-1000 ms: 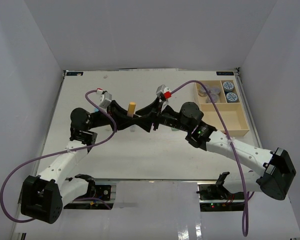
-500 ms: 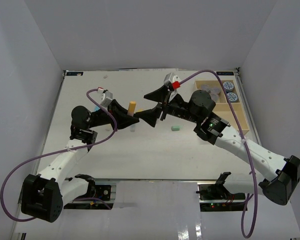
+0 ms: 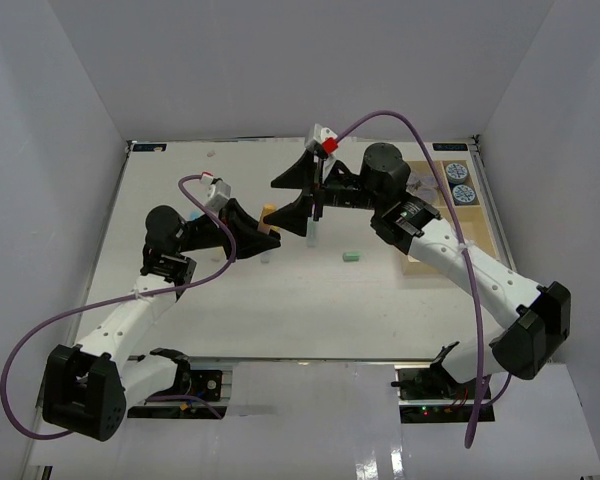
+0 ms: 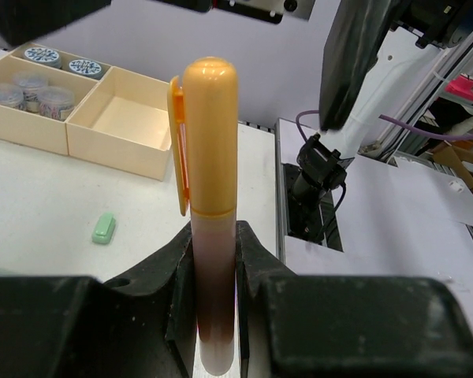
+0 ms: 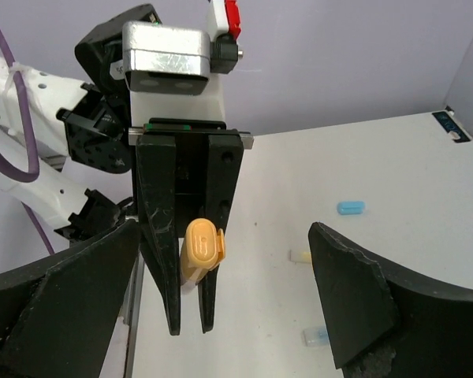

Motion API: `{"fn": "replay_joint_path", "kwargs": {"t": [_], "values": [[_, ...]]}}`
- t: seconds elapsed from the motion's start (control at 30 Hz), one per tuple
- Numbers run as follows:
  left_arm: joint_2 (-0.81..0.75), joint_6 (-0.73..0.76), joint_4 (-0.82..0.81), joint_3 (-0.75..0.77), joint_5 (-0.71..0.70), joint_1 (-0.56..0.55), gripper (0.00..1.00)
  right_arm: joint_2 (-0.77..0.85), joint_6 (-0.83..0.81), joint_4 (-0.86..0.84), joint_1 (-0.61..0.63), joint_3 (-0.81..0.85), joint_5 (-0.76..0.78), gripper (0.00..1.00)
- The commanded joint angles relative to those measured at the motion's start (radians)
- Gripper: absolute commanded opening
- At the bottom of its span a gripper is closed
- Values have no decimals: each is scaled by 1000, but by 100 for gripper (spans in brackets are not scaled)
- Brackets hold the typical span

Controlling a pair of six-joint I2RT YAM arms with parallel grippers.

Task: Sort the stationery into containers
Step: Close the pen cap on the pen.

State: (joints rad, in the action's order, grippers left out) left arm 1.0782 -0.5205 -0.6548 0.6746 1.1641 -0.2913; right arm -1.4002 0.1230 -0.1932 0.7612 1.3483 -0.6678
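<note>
My left gripper (image 3: 261,232) is shut on an orange-capped marker (image 3: 267,213) and holds it above the table; in the left wrist view the marker (image 4: 209,157) stands upright between the jaws of the gripper (image 4: 213,303). My right gripper (image 3: 292,202) is wide open and empty and faces the marker's cap. In the right wrist view the marker (image 5: 201,248) shows between the spread fingers (image 5: 63,307) of the right gripper (image 5: 221,315). The wooden tray (image 3: 475,235) lies at the right, with patterned rolls (image 3: 463,193) and grey rolls (image 4: 31,87) in small sections.
A green block (image 3: 351,256) lies on the table to the left of the tray, also seen in the left wrist view (image 4: 103,228). A blue block (image 5: 351,208), a pale yellow marker (image 5: 301,256) and a pale blue one (image 5: 315,337) lie on the table behind the left gripper. White walls enclose the table.
My right arm has lifted and swung back and left, uncovering the green block; its open gripper now faces the marker. My left gripper has kept hold of the marker and shifted slightly right.
</note>
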Motion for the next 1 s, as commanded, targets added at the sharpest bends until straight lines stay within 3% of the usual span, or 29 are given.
{"fn": "replay_joint_path", "kwargs": {"t": [0.0, 0.6, 0.97], "values": [[0, 8, 4, 39, 19, -5, 0, -19, 4, -41, 4, 45, -82, 93], [-6, 37, 32, 43, 20, -8, 0, -117, 53, -155, 23, 77, -136, 73], [-15, 60, 43, 42, 13, -8, 0, -125, 70, -172, 26, 66, -147, 51]]}}
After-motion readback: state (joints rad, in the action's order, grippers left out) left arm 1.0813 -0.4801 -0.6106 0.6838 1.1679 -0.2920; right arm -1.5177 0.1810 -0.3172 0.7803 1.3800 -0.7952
